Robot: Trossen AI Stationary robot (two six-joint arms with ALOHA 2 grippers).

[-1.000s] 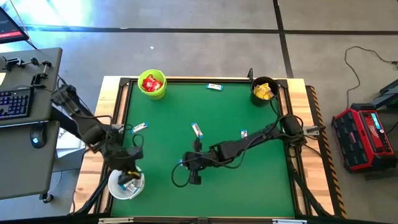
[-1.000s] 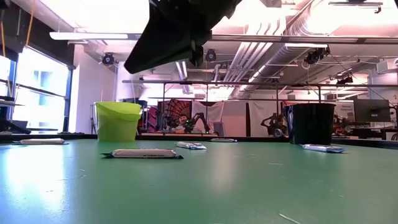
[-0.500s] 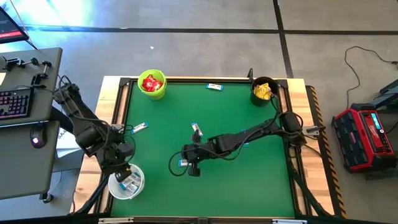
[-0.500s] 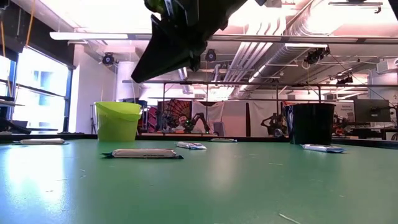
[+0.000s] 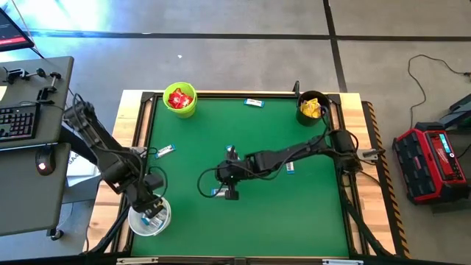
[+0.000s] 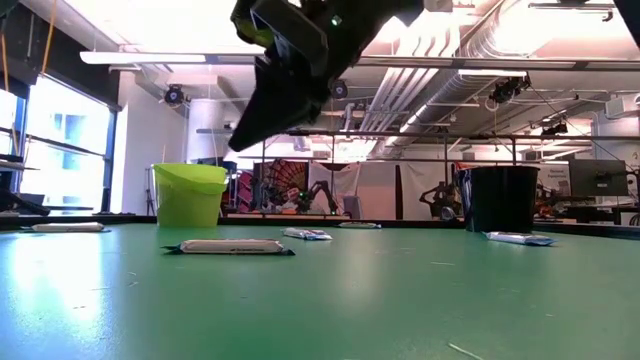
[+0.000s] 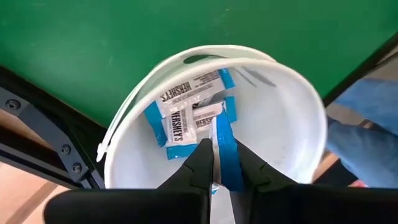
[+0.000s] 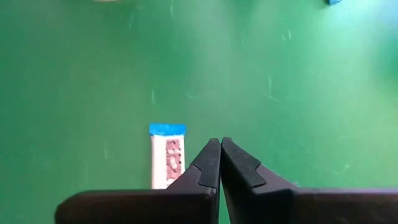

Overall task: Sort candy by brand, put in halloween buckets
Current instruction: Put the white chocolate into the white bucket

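Green table, 3 buckets, white-and-blue bars being sorted.
A white-and-blue bar was held pinched by the left gripper over the white bucket; release was judged next. The right gripper was hovering shut beside a loose bar.

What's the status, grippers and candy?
Left gripper over white bucket, shut on a white-and-blue bar. Right gripper shut, empty, above a loose bar mid-table. Nothing blocking.
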